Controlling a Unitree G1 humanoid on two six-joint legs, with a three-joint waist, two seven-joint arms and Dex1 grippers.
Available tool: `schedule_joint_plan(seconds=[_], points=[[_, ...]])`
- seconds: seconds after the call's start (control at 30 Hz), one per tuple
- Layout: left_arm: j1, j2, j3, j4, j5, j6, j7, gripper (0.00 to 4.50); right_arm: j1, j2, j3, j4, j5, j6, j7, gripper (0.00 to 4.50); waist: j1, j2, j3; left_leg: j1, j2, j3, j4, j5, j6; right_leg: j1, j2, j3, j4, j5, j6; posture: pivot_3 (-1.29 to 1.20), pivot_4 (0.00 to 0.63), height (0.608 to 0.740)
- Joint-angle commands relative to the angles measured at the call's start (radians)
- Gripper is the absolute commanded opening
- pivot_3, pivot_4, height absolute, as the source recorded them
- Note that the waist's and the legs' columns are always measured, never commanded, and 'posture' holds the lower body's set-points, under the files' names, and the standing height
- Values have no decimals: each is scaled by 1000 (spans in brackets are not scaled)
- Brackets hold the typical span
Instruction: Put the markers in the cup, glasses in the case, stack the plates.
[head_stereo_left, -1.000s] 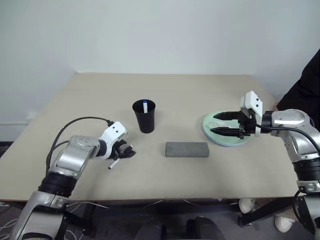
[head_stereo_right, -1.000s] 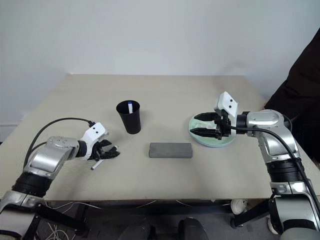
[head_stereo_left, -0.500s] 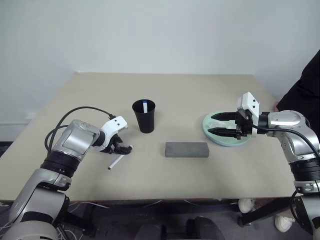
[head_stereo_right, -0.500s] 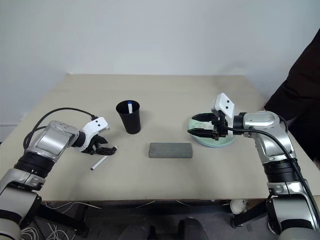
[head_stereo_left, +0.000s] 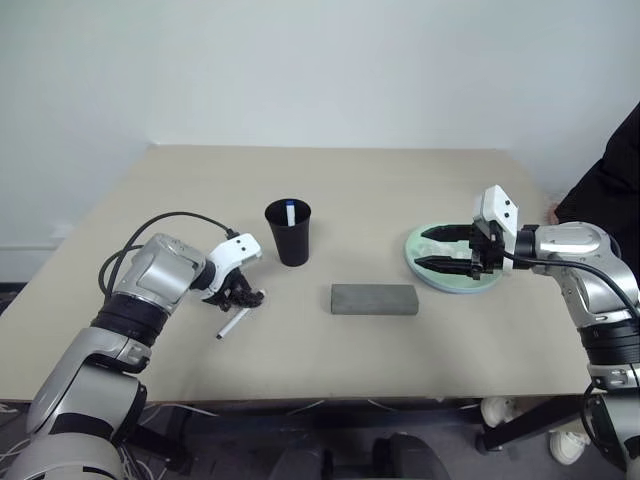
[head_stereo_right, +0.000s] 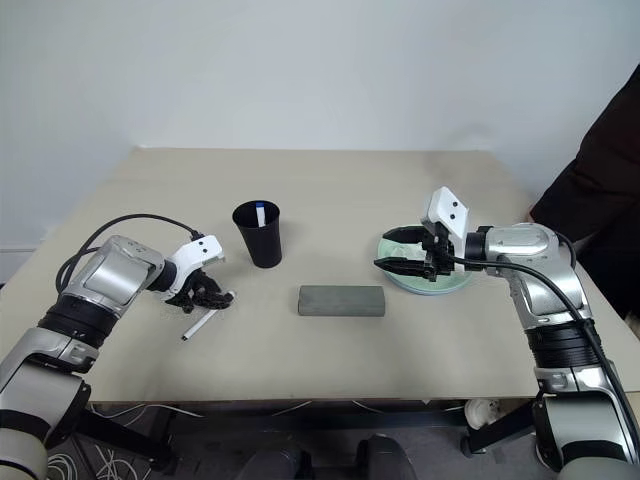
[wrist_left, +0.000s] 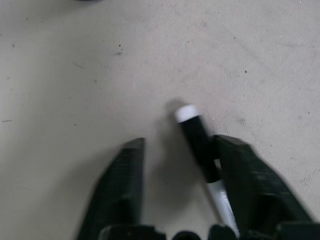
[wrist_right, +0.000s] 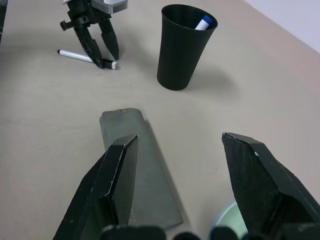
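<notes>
The black-capped marker (head_stereo_left: 232, 323) lies flat on the surface (head_stereo_left: 330, 190), at about eight o'clock from the black cup (head_stereo_left: 288, 232) and well short of it. Over it now is the left gripper (head_stereo_left: 243, 296), tipped steeply down. The jaws straddle the cap end, one finger (wrist_left: 250, 180) right against the cap, the other standing off with bare surface between. So: narrowed, but not clenched on the pen. A second ago those jaws were much wider and the wrist lay flatter over the pen; the arm has swung upright while the jaws have started to close. I read that as the grasp just beginning.

In the cup, the blue-capped marker (head_stereo_left: 289, 212) already stands, its blue end showing at the rim. One marker home, one to go.

At four o'clock from the cup sits the grey case (head_stereo_left: 374, 298), lid down, with no glasses to be seen. Whether they are inside I cannot tell.

Out at three o'clock, the mint-green plate (head_stereo_left: 452, 282) rests on the surface, with what looks like a light blue rim just beneath it, so the stack seems made. The right gripper (head_stereo_left: 432, 248) hovers over that plate, jaws spread wide and holding nothing, unchanged from a second back. A dark sleeve (head_stereo_left: 612, 180) shows at the far right edge.

Next call: finish the squeeze squarely on the barrel, or the round pen may roll out.
</notes>
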Motion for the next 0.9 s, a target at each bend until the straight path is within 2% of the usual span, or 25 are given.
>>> schedule_joint_plan(seconds=[0.03,0.23,0.4,0.5,0.8,0.9], points=[[-12,-3,-3,-11,20,-19,-6,705,-10,-3,-17,-30,13,-9,-2,2883,0,0,0,0,0,0,0,0,0,0,0,0,0,0,0,0,0,709],[-13,-4,21,-22,19,-79,-1,705,-18,-1,-14,-25,11,-11,-1,2883,0,0,0,0,0,0,0,0,0,0,0,0,0,0,0,0,0,709],[13,0,109,-178,-127,-147,-124,705,-26,1,-11,-17,7,-18,1,2883,0,0,0,-1,0,0,0,0,0,-1,0,0,0,0,0,0,0,709],[24,9,122,-224,-154,-130,-149,705,-29,2,-8,-16,6,-19,1,2883,0,0,0,-1,0,0,0,0,1,-1,-1,0,-1,0,0,0,0,709],[30,26,127,-196,-140,-153,-129,705,-31,0,-4,-17,8,-18,3,2883,0,0,0,0,0,1,0,0,1,0,1,0,0,0,0,0,0,709],[26,33,128,-140,-118,-220,-113,705,-32,0,-3,-17,9,-19,3,2883,0,0,0,0,0,1,0,0,1,0,1,0,0,0,0,0,0,709]])
